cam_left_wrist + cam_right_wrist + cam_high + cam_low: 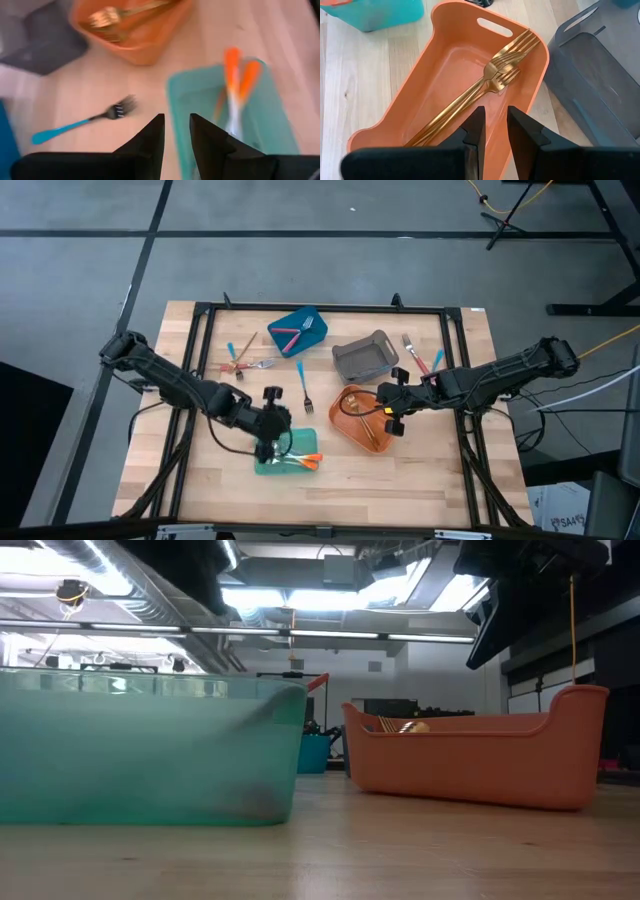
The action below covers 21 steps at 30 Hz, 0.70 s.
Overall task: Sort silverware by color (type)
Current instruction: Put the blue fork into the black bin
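Note:
My left gripper [268, 432] [176, 132] hovers over the far rim of the teal bin [262, 467] [172, 90], fingers a little apart and empty. Orange-handled utensils [308, 461] [232, 75] lie in that bin. My right gripper [392, 416] [494, 125] hangs over the orange bin [345, 432] [445, 30], narrowly open and empty, above the gold forks [495, 70] lying on its floor. A blue-handled fork [303, 385] [80, 122] lies flat on the table. The blue bin [285, 330] holds pink-handled pieces [292, 335].
A grey bin [365, 358] [590, 65] stands beyond the orange bin. Loose utensils lie at the far left [240, 362] and at the far right [420, 355] of the table. In the low view the teal bin [150, 750] and orange bin [470, 760] fill the foreground.

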Each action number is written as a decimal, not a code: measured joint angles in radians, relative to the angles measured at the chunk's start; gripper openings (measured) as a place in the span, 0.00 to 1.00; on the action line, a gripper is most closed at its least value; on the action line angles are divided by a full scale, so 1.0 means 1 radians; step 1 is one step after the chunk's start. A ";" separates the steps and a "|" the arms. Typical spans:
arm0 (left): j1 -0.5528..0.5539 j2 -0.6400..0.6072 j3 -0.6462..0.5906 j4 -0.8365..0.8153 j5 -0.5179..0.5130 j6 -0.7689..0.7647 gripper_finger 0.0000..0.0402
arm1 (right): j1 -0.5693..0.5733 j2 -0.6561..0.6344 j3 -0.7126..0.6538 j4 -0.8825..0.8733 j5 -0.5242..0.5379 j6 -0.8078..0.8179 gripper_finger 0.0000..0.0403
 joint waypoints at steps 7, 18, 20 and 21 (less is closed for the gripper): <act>0.100 -0.007 0.000 0.004 -0.043 -0.103 0.21 | 0.000 0.000 0.000 0.005 0.001 0.000 0.17; 0.218 -0.007 0.000 0.092 -0.053 -0.107 0.21 | 0.000 0.000 0.000 0.006 0.005 0.000 0.17; 0.237 -0.007 0.000 0.119 -0.059 -0.107 0.21 | 0.000 0.000 0.000 0.006 0.005 0.000 0.17; 0.245 -0.007 0.000 0.132 -0.060 -0.106 0.21 | 0.000 0.000 0.000 0.006 0.005 0.000 0.17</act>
